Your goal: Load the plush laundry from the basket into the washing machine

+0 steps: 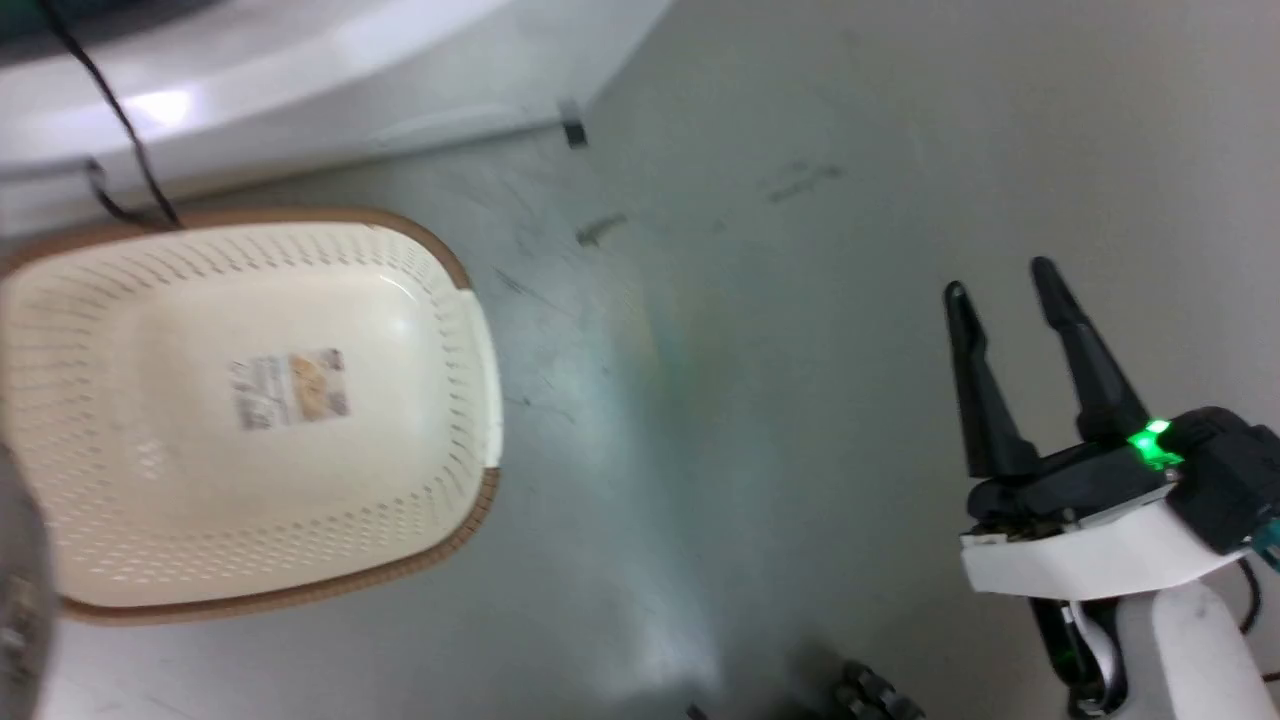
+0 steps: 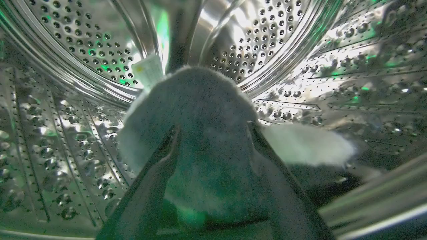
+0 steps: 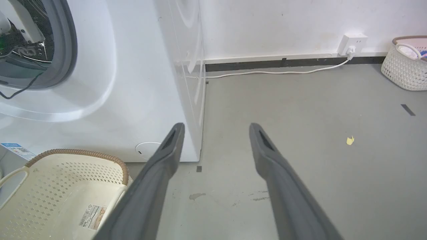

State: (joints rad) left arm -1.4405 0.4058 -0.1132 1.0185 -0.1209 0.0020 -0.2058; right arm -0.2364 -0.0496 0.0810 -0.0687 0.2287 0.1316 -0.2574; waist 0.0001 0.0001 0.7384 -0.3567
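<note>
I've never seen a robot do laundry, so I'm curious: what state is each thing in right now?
washing machine: open at the front.
plush laundry: resting inside the washing machine.
left end effector: open, a finger on either side of the plush laundry.
right end effector: open, empty, above the floor.
basket: empty, on the floor.
white cable: plugged into the wall socket.

**A bare laundry corner**

Left of the right claw (image 3: 216, 126) stands a large white front-loading washing machine (image 3: 133, 83) with a grey round door seal. A cream perforated plastic basket with a brown woven-look rim (image 3: 50, 186) sits lower left of the claw on the plain grey floor (image 3: 300, 140). Beyond the claw, a white wall socket (image 3: 353, 42) feeds a white cable (image 3: 277, 71) along the black skirting (image 3: 300, 61). A white woven basket (image 3: 402, 71) sits far right.
</note>
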